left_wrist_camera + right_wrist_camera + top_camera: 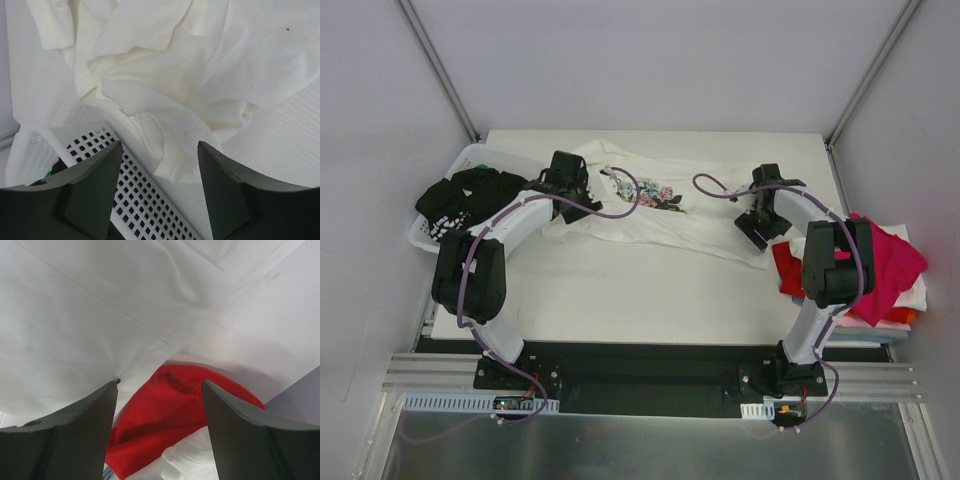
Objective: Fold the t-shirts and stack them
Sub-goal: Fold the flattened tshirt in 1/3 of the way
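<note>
The table (620,290) carries the white floral t-shirt (650,215), spread crumpled across its far middle. At the left edge, the white basket (420,232) holds 1 black t-shirt (470,195). At the right, the red t-shirt (788,270) and the magenta t-shirt (890,265) lie piled. The left gripper (565,180) over the floral shirt's left end and the right gripper (755,215) over its right end both stand with jaws apart, gripping nothing.

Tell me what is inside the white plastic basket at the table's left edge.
A crumpled black t-shirt with white print fills the white plastic basket, draping over its rim. A bit of something green shows beside it.
</note>
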